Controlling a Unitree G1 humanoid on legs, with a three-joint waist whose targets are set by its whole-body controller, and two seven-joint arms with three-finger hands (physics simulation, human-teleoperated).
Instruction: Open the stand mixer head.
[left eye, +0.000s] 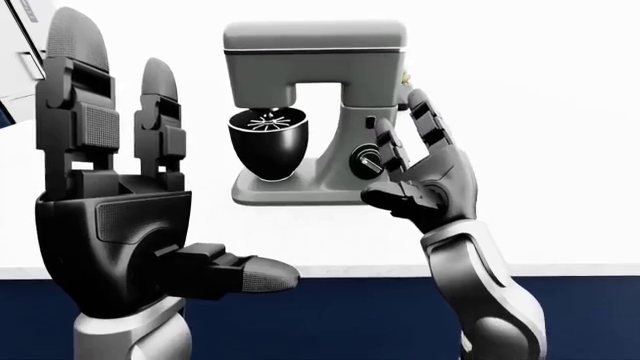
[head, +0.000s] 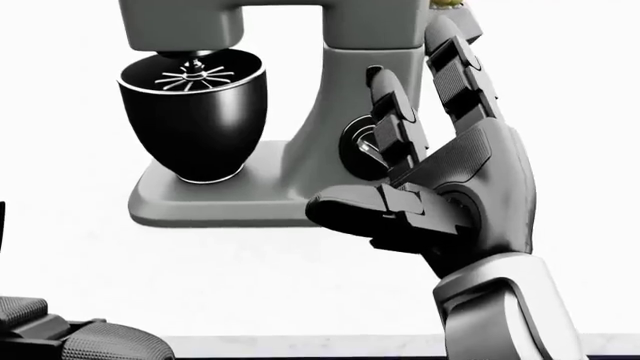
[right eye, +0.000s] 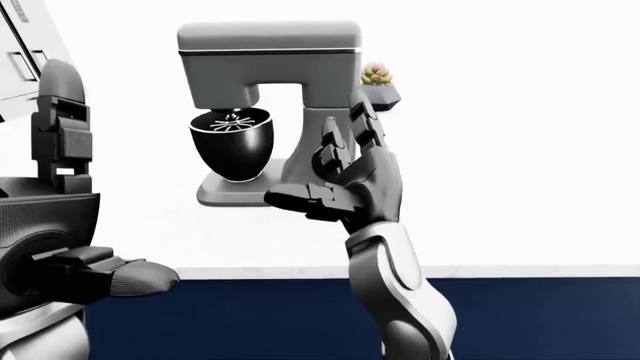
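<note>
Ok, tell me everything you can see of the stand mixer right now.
The stand mixer is matte grey, standing upright on the white counter. Its boxy head is down over a glossy black bowl, with a whisk-like attachment showing inside the rim. A dark round dial with a silvery lever sits on the column. The open right hand is raised beside that column; contact cannot be confirmed.

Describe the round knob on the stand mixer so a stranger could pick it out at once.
Find the grey stand mixer on the white counter, its head down over a black bowl. Go down the upright column to the bowl's right: the knob is a black disc with a small silver lever, just beside the open right hand. It is the only black round part on the grey column.
</note>
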